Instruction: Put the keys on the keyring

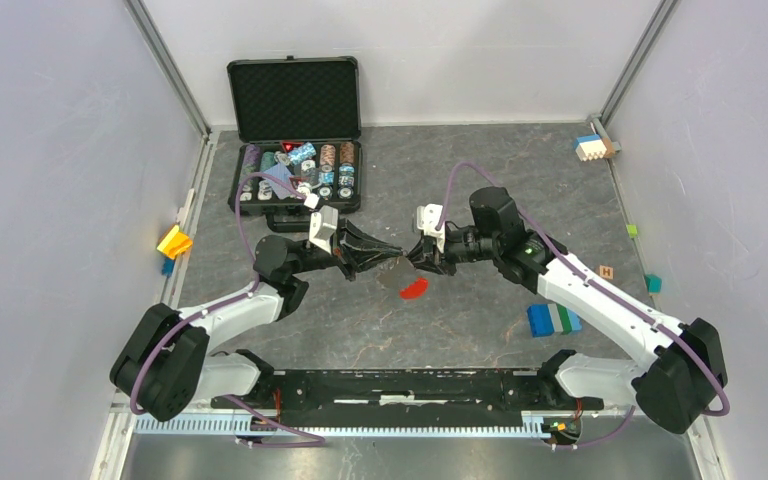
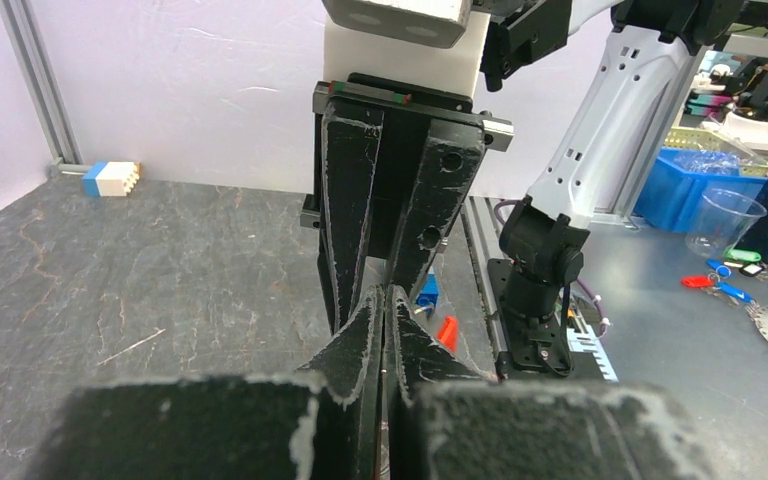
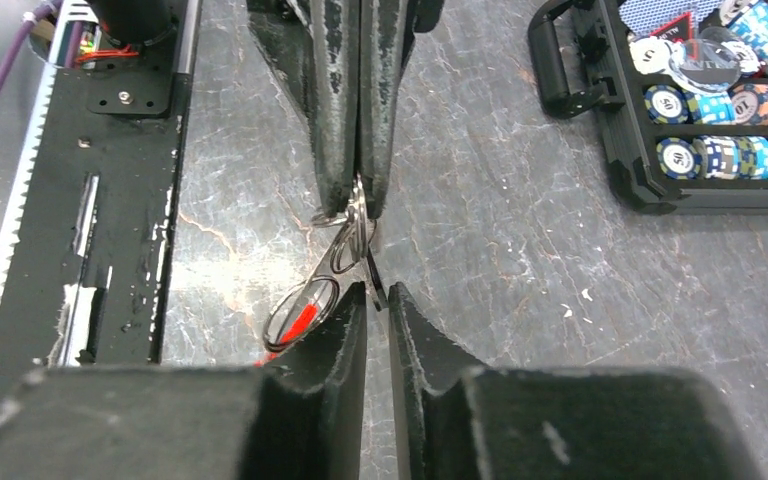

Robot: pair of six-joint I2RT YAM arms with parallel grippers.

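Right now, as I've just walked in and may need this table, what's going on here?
Both arms meet tip to tip in the middle of the table. The left gripper is shut on the keyring, pinching its thin metal loops. The right gripper faces it, jaws narrowed around a thin dark edge by those loops; whether it grips is unclear. The red tag shows just below them. No key is clearly visible.
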